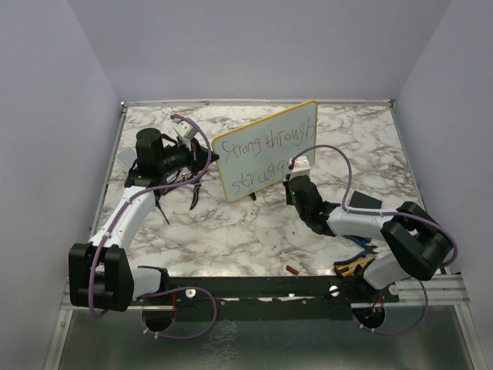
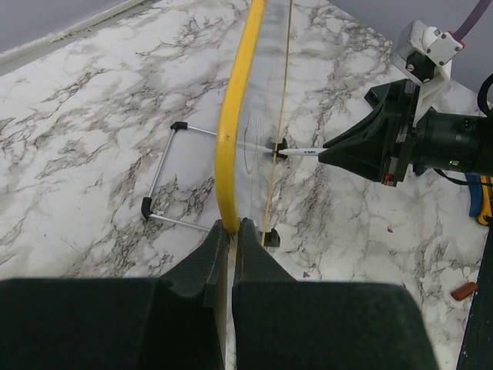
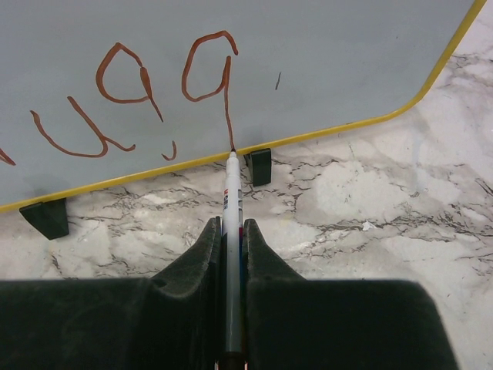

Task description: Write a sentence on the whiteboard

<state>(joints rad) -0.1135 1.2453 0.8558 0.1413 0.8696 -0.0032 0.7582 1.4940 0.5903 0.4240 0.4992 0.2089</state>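
Observation:
The whiteboard [image 1: 266, 150] stands upright on small black feet [image 3: 259, 166] at mid-table, its yellow frame [image 2: 231, 116] seen edge-on in the left wrist view. My left gripper [image 2: 231, 227] is shut on the frame's left edge [image 1: 208, 160]. The sentence [image 1: 266, 142] runs in two lines, the lower one ending in "ugg" [image 3: 154, 85]. My right gripper [image 3: 231, 227] is shut on a white marker [image 3: 232, 200]. The marker's tip touches the board at the foot of the last g's tail, just above the bottom frame. The top view shows this gripper [image 1: 295, 171] at the board's lower right.
A thin wire stand [image 2: 166, 181] props the board from behind. A small reddish piece [image 1: 293, 270] lies near the table's front edge, beside a blue-and-yellow tool [image 1: 356, 262] under the right arm. A grey slab [image 1: 125, 158] sits at the left edge. Walls enclose three sides.

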